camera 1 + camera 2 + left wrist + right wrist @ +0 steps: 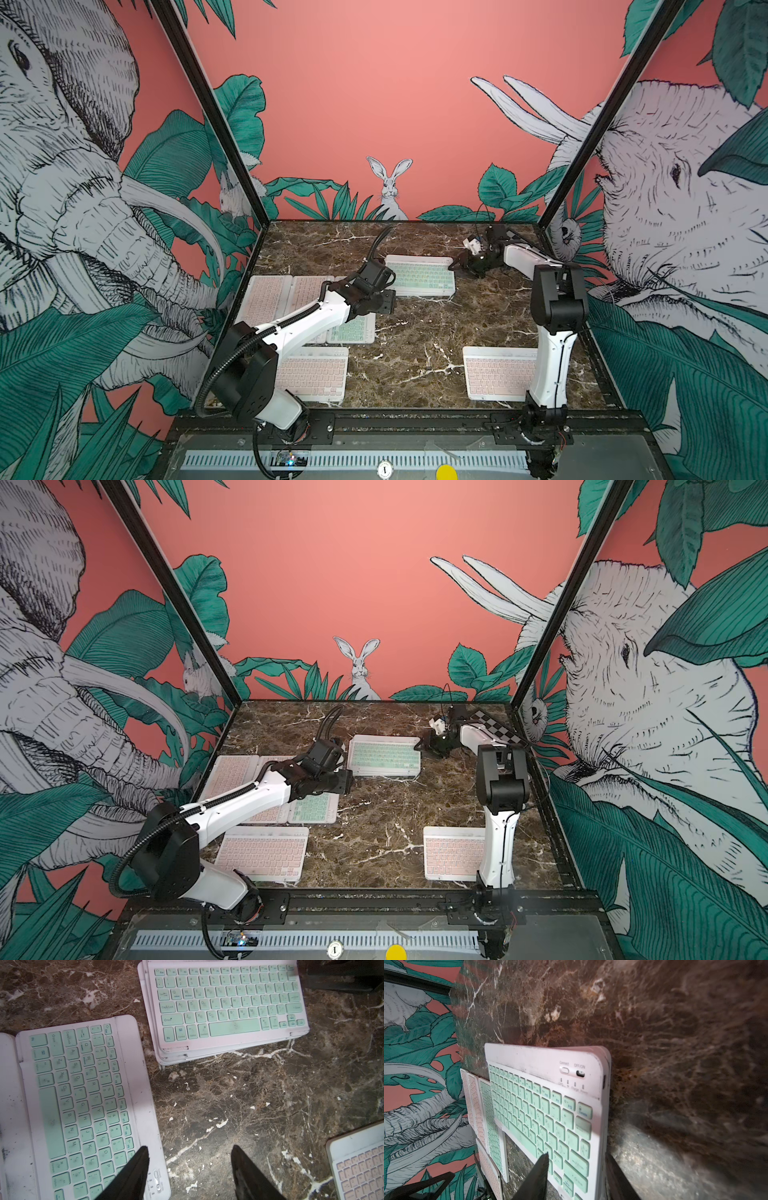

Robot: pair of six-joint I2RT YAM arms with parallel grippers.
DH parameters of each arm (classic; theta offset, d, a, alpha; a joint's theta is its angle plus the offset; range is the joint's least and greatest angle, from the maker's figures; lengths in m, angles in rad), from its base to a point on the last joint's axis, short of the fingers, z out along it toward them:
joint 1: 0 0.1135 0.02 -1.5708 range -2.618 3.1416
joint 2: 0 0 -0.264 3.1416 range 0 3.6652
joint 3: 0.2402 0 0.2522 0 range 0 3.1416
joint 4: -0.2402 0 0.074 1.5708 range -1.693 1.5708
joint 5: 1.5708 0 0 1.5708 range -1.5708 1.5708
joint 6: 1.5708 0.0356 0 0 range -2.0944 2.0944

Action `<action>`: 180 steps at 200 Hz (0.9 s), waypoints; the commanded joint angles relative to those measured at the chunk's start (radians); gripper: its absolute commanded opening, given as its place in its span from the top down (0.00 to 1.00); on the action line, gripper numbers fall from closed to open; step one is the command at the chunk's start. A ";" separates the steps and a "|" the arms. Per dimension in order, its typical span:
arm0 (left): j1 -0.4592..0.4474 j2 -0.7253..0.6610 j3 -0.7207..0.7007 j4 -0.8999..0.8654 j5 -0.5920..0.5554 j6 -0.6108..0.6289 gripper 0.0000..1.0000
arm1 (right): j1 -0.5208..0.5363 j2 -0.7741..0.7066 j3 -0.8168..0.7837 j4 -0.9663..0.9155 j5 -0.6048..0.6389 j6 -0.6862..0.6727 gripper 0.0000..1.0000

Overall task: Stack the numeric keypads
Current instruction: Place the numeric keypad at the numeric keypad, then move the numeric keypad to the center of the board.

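Keypads (pixel 420 275) stacked, mint on top, rt pincer (pixel 457 265) at edge.

Dim, warm light; shadow crosses a mint keypad (pixel 83 1095), and the table (pixel 695 1064) blurs close up.

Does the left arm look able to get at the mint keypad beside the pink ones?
Likely yes: the left gripper hovers open at the edge of the mint keypad, one finger over its frame; nothing lies on it.
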 commanded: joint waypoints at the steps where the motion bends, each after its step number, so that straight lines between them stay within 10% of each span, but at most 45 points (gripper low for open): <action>1: 0.003 -0.026 -0.020 0.000 -0.006 -0.006 0.35 | 0.001 -0.110 -0.030 -0.022 0.093 -0.025 0.58; 89: 0.003 -0.074 -0.045 0.023 -0.034 0.008 0.35 | 0.225 -0.718 -0.633 -0.021 0.642 0.093 0.57; 180: 0.003 -0.014 0.199 -0.134 -0.005 -0.171 0.34 | 0.434 -1.179 -0.988 -0.241 0.755 0.373 0.56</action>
